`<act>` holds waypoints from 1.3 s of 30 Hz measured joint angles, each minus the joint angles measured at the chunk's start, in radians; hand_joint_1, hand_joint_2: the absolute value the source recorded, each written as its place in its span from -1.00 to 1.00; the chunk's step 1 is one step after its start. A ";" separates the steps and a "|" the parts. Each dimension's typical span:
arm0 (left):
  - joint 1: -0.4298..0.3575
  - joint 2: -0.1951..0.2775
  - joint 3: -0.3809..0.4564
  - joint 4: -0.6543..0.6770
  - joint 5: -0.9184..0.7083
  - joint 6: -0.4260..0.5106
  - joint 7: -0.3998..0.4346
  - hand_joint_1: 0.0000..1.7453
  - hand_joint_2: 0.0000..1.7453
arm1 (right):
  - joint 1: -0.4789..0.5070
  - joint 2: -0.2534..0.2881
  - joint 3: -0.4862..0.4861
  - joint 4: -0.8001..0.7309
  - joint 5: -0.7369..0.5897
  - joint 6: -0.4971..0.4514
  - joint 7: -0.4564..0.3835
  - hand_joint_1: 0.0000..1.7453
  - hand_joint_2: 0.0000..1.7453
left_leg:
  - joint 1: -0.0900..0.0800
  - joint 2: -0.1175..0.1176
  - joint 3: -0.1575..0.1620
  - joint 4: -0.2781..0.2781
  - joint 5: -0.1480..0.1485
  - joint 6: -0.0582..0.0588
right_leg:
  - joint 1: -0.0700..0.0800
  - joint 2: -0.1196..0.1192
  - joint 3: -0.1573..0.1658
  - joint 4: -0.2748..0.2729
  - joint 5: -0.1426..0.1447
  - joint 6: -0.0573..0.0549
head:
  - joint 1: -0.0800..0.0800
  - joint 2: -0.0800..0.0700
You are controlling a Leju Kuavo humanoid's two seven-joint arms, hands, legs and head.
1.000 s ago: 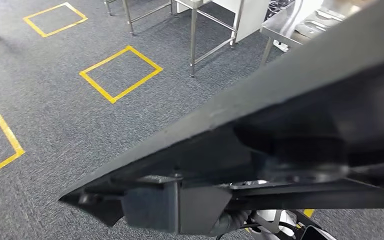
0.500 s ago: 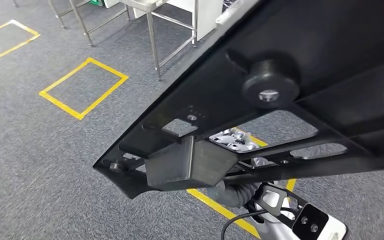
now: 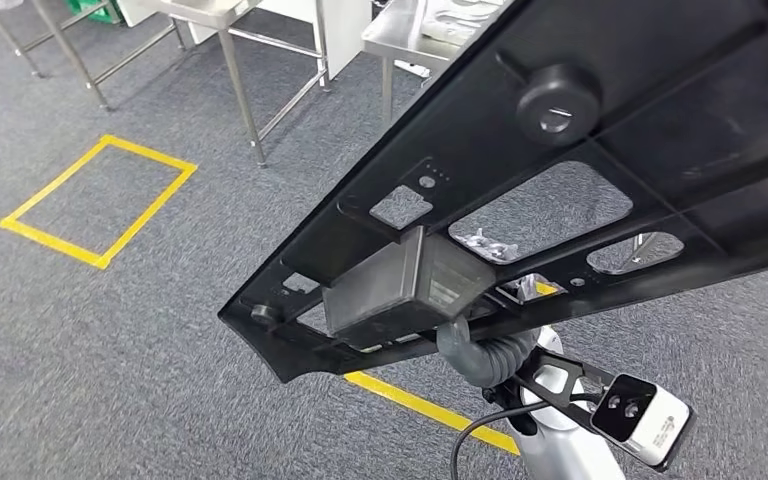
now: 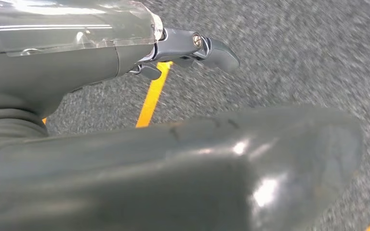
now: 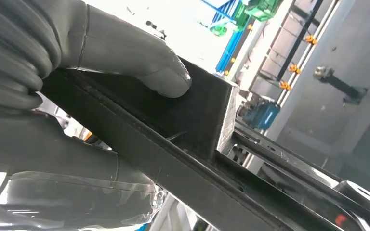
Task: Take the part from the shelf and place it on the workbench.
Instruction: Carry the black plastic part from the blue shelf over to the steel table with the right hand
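A large black plastic part (image 3: 580, 170), a flat frame with cut-outs, a round knob and a boxy block on it, slants across the head view above the carpet. My right hand (image 5: 62, 154) grips it from below, with the thumb (image 5: 125, 57) pressed on the block (image 5: 197, 120). In the head view that hand's ribbed wrist (image 3: 480, 355) pokes out under the part. My left hand (image 4: 125, 159) hangs over the grey carpet with its fingers (image 4: 197, 48) apart and nothing in them.
Steel tables on thin legs (image 3: 397, 35) (image 3: 210, 12) stand ahead at the back. A yellow tape square (image 3: 100, 200) and a yellow tape line (image 3: 430, 405) mark the grey carpet. A wrist camera (image 3: 640, 420) sits on my right arm.
The whole view has swung, so the tape squares slid left and the steel tables came nearer. The part sits at a new angle, showing more of its face with the cut-outs.
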 joint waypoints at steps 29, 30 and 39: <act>0.001 -0.006 0.027 -0.004 0.000 -0.052 0.010 -1.00 -1.00 | 0.008 0.019 -0.045 0.044 0.035 0.015 0.001 1.00 1.00 | 0.002 -0.061 -0.012 0.001 0.009 0.018 | -0.006 0.065 -0.035 0.077 -0.018 0.004 | 0.000 0.000; 0.000 -0.006 0.028 -0.004 0.000 -0.055 0.010 -1.00 -1.00 | 0.009 0.019 -0.048 0.044 0.035 0.015 0.001 1.00 1.00 | 0.000 -0.060 -0.011 0.002 0.008 0.014 | -0.003 0.059 -0.008 0.024 -0.003 0.000 | 0.000 0.000; 0.002 -0.003 0.030 -0.004 -0.002 -0.067 0.015 -1.00 -1.00 | 0.036 0.019 -0.081 0.036 0.031 0.015 0.000 1.00 1.00 | 0.003 -0.076 -0.109 0.232 -0.117 -0.028 | -0.004 0.069 0.020 -0.033 0.008 -0.037 | 0.000 0.000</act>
